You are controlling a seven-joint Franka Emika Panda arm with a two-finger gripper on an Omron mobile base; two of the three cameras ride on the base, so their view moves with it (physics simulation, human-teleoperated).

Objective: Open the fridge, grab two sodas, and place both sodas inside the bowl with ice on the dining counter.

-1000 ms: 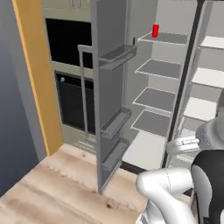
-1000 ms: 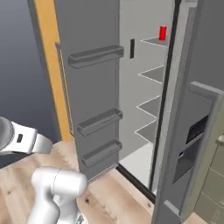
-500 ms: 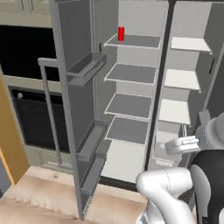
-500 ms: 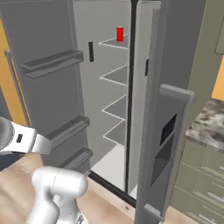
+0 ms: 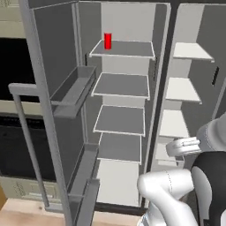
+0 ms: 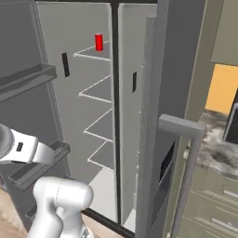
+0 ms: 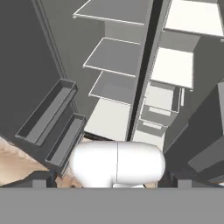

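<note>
One red soda (image 5: 107,40) on the top shelf of the open fridge (image 5: 128,97). Gripper empty, jaws apart. Advice: raise arm high, approach can level, centred.

My fridge (image 5: 57,66) stands grey all through, with pale grey shelves (image 5: 120,119) and white ones (image 5: 181,90) beside them; the soda (image 5: 107,40) on the top shelf is plain bright red; the floor (image 5: 26,214) is light wood, the wall (image 6: 223,88) orange-yellow
</note>
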